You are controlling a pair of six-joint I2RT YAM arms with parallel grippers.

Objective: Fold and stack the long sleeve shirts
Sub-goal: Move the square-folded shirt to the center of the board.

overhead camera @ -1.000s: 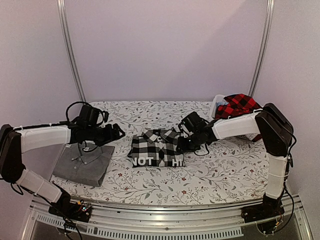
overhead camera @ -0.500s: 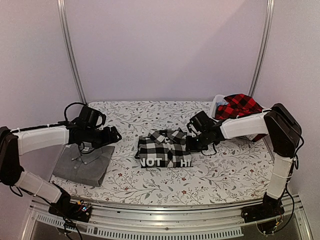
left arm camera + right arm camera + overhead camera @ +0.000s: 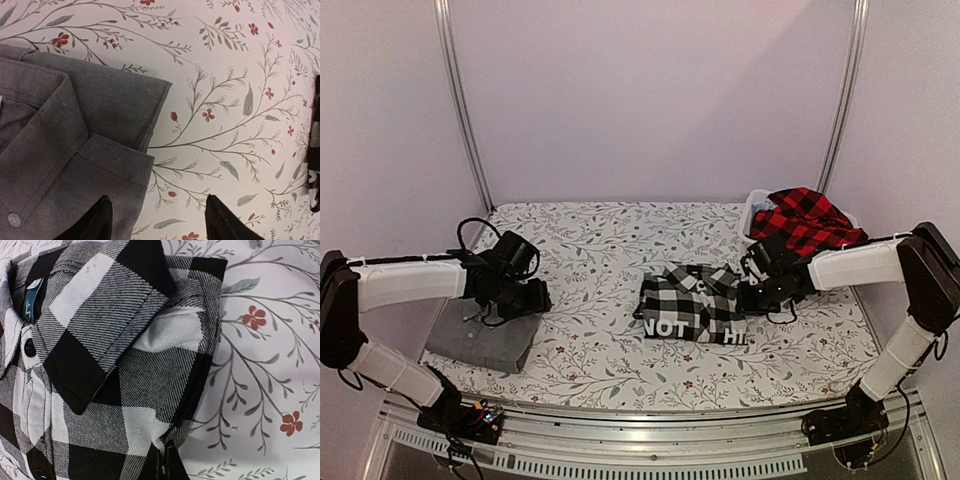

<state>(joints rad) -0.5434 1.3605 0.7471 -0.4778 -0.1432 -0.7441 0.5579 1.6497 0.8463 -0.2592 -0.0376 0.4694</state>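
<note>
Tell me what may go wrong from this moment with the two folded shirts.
1. The right gripper is shut on only the edge of the black-and-white shirt; a pull may open its fold or the cloth may slip out.
2. The left gripper hangs open over a corner of the grey shirt; lowering may crumple it.

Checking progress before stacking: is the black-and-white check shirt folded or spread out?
Folded: the black-and-white check shirt lies as a compact rectangle with its collar on top; the right hand is shut on its edge.
</note>
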